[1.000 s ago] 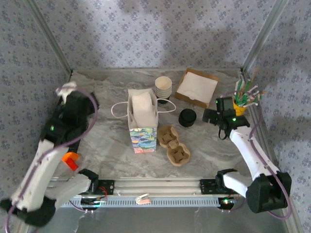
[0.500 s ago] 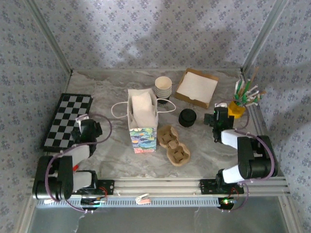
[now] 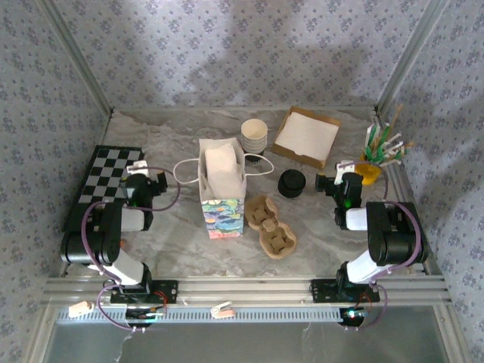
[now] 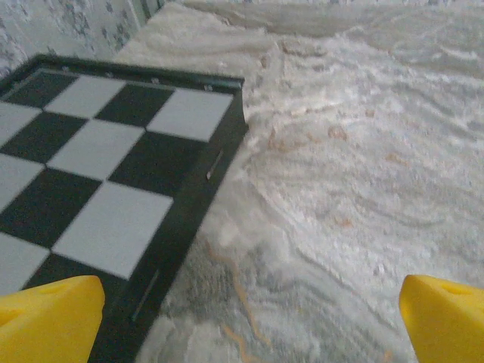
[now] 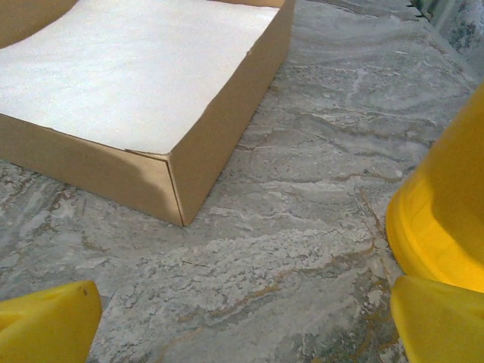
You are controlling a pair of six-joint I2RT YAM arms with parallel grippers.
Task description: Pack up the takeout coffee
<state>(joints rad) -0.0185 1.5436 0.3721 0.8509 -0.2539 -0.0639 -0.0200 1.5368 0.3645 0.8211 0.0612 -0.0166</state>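
The left gripper hangs wide open, empty, by the checkerboard; the right gripper likewise near the cardboard box. The paper bag stands mid-table, what looks like a cup carrier just beside it

Walls on three sides, blue-grey floral paper; soft mottled shadows across them; counter grey marbled with rusty veins; aluminium posts at back corners; slotted rail along near edge.
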